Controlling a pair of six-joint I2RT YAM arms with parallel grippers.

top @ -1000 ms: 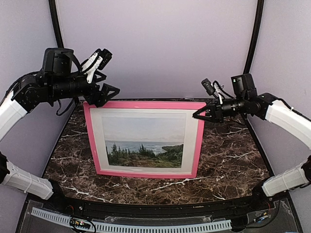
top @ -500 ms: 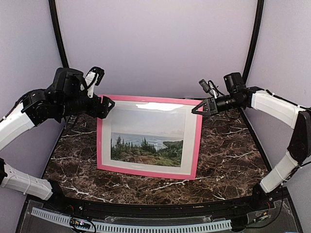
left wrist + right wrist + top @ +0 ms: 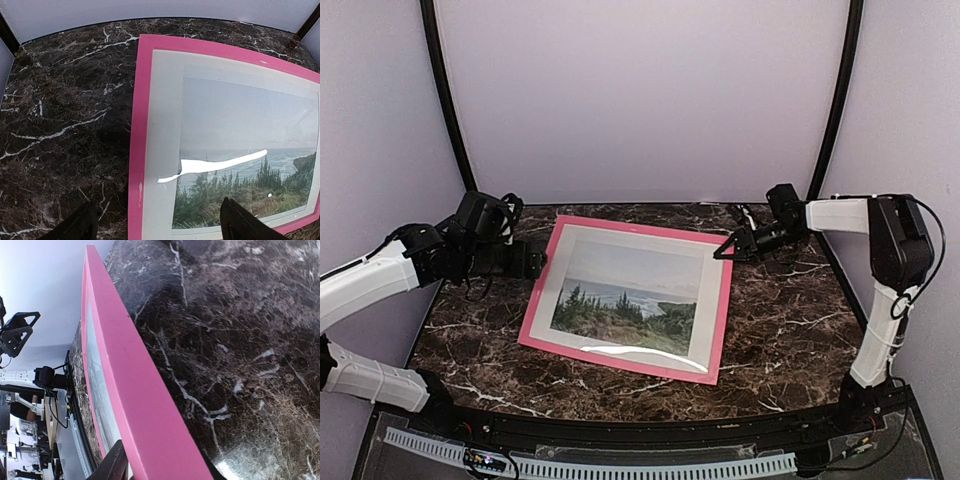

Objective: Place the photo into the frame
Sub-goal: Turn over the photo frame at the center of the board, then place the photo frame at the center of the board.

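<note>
The pink frame [image 3: 727, 308] lies nearly flat on the dark marble table, face up. The photo [image 3: 625, 295] of trees, water and pale sky sits inside it, behind a white mat [image 3: 705, 315] and glass with a glare streak. My left gripper [image 3: 535, 265] is open at the frame's left rail, holding nothing. In the left wrist view its jaws are wide apart [image 3: 160, 227] over the rail [image 3: 136, 150], the mat [image 3: 160, 110] and the photo [image 3: 240, 150]. My right gripper [image 3: 725, 250] is opening at the frame's far right corner. The right wrist view shows the rail [image 3: 130, 390] between its fingers [image 3: 111, 466].
The marble table [image 3: 800, 320] is walled by lavender panels at the back and sides, with black posts [image 3: 835, 100] in the back corners. A black rail with a white cable strip [image 3: 620, 465] runs along the near edge.
The frame was held upright by my right gripper and has been tipped back and lowered onto the table. Both arms came down with it. My left gripper has stayed open.
</note>
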